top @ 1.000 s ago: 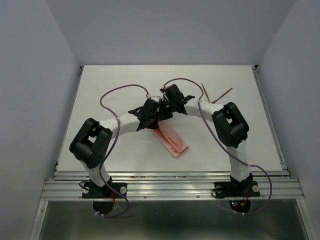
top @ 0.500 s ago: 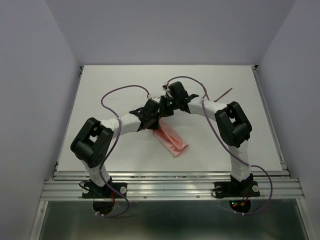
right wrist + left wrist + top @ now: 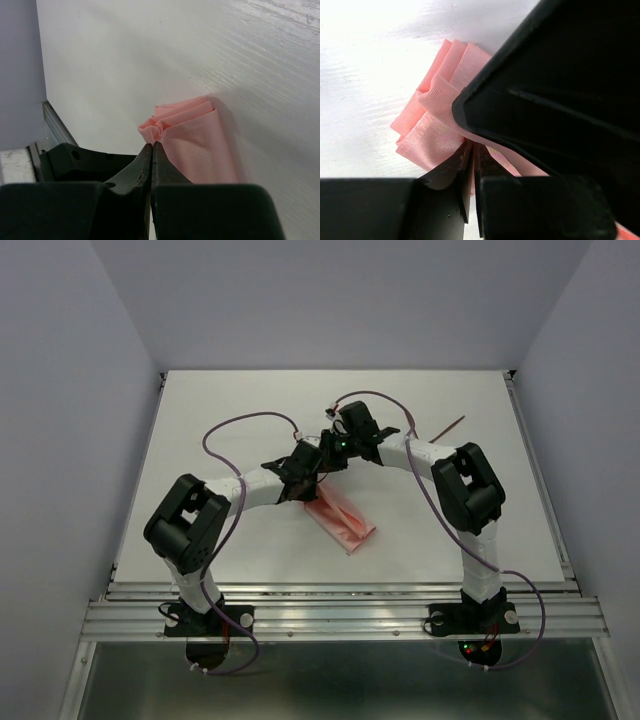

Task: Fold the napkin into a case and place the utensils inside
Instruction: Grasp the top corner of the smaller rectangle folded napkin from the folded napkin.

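White table (image 3: 215, 405), folded creased pink napkin (image 3: 346, 523)

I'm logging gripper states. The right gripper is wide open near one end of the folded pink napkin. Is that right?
Not quite. The right gripper is shut, not wide open: the right wrist view shows its two fingertips pressed together with no gap. The rest holds, since it sits near one end of the folded pink napkin.
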Action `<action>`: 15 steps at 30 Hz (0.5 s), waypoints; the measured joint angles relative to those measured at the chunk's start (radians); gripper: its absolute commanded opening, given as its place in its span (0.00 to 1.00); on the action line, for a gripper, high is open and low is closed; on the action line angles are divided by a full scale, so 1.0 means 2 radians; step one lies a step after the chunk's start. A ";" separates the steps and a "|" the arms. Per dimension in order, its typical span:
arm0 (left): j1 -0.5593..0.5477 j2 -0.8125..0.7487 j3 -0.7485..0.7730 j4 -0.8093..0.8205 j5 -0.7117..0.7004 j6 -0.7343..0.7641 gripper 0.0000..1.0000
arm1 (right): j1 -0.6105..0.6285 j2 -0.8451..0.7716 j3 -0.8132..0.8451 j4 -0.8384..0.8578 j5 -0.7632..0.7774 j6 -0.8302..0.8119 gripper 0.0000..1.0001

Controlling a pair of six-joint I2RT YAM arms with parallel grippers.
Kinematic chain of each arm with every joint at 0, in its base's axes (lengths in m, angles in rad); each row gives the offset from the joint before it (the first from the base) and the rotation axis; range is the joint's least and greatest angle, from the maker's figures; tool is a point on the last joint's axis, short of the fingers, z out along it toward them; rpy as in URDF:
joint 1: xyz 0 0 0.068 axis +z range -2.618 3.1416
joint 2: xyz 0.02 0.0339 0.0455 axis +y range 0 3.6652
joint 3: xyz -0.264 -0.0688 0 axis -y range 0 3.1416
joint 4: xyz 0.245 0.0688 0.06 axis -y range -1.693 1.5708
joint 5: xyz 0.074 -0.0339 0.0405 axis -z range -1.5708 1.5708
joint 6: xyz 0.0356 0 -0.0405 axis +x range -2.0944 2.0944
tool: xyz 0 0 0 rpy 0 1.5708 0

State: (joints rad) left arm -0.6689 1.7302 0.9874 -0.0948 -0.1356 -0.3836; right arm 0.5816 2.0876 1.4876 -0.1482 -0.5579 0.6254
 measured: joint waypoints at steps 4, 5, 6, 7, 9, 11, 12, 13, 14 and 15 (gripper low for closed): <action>-0.004 -0.030 -0.011 0.001 -0.003 0.000 0.15 | 0.000 0.000 -0.006 0.001 0.000 0.000 0.01; -0.004 -0.039 -0.014 0.001 -0.004 0.000 0.15 | 0.000 0.000 -0.006 0.000 0.000 0.000 0.01; -0.005 -0.050 -0.017 0.002 -0.006 0.000 0.15 | 0.000 0.000 -0.007 0.000 0.000 0.000 0.01; -0.006 -0.061 -0.020 0.005 -0.008 0.000 0.15 | 0.000 0.000 -0.007 0.000 -0.001 0.000 0.01; -0.006 -0.076 -0.023 0.009 -0.015 0.000 0.22 | 0.000 0.000 -0.007 0.000 -0.001 0.000 0.01; -0.006 -0.079 -0.023 0.012 -0.023 -0.001 0.34 | 0.000 0.000 -0.007 0.000 -0.001 0.000 0.01; -0.006 -0.078 -0.023 0.012 -0.026 -0.002 0.38 | 0.000 0.000 -0.007 0.000 -0.002 0.000 0.01; -0.006 -0.076 -0.023 0.010 -0.028 -0.003 0.41 | 0.000 0.000 -0.007 0.000 -0.002 0.000 0.01; -0.006 -0.074 -0.023 0.010 -0.029 -0.004 0.43 | 0.000 0.000 -0.007 0.000 -0.002 0.000 0.01; -0.006 -0.071 -0.023 0.011 -0.030 -0.006 0.46 | 0.000 0.000 -0.007 0.000 -0.002 0.000 0.01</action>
State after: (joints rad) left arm -0.6815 1.5887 0.9424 -0.0734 -0.1955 -0.3958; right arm 0.5816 2.0872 1.4742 -0.1474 -0.5621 0.6254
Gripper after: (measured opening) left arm 0.396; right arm 0.019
